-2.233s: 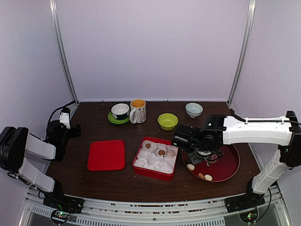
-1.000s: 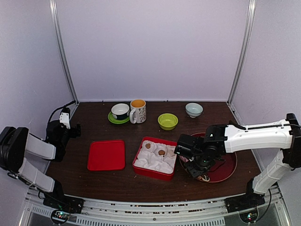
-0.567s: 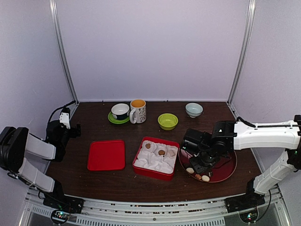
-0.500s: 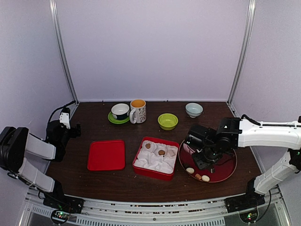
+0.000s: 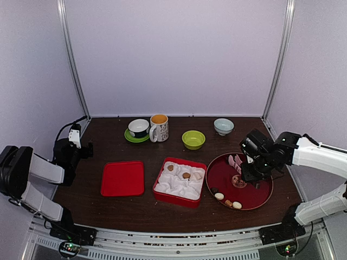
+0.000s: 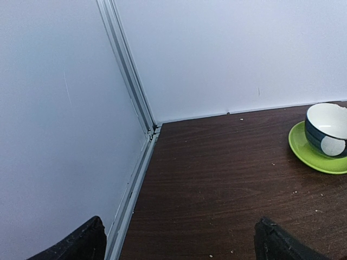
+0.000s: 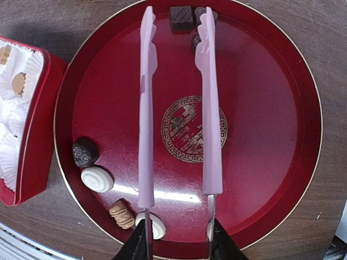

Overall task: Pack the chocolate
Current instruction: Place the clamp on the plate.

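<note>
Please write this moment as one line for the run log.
right gripper: holds pink tongs, tips apart, empty, over red plate | chocolates: several on plate, some in red box | left gripper: open, empty

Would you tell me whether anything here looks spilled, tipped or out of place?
Nothing stands out: the patterned white mug stands upright, and the small chocolates lie on the round red plate or in the white paper cups of the square red box.

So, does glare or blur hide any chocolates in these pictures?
Right wrist view: a white glare streak on the round dark-red glossy plate, beside the white swirled chocolate, hides nothing; pink plastic tongs sharp. Top view: chocolates tiny, coarse. Left wrist view: black fingertips soft-edged.
</note>
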Controlling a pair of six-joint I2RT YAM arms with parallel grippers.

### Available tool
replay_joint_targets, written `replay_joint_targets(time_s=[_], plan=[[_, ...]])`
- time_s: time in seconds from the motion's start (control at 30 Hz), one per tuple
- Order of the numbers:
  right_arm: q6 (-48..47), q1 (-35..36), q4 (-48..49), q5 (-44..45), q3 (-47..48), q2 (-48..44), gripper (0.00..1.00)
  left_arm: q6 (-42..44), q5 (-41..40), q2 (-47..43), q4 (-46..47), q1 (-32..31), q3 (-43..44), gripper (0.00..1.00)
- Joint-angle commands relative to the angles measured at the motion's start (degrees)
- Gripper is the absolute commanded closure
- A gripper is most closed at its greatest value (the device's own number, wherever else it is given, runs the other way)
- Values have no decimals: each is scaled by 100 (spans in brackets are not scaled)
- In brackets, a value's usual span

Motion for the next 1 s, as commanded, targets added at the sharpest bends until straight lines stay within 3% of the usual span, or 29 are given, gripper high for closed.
replay_joint_targets(time_s=[0.0,0.83,0.97], plan=[[-199,-282,334,-225,-96,-109,66,-24,45,33,327,56,61,2],[-1066,-796,657,-242,421,886,62,-28,47,32,329,51,61,2],[-1142,-800,741,-433,324,840,54,-23,47,26,323,56,62,2]])
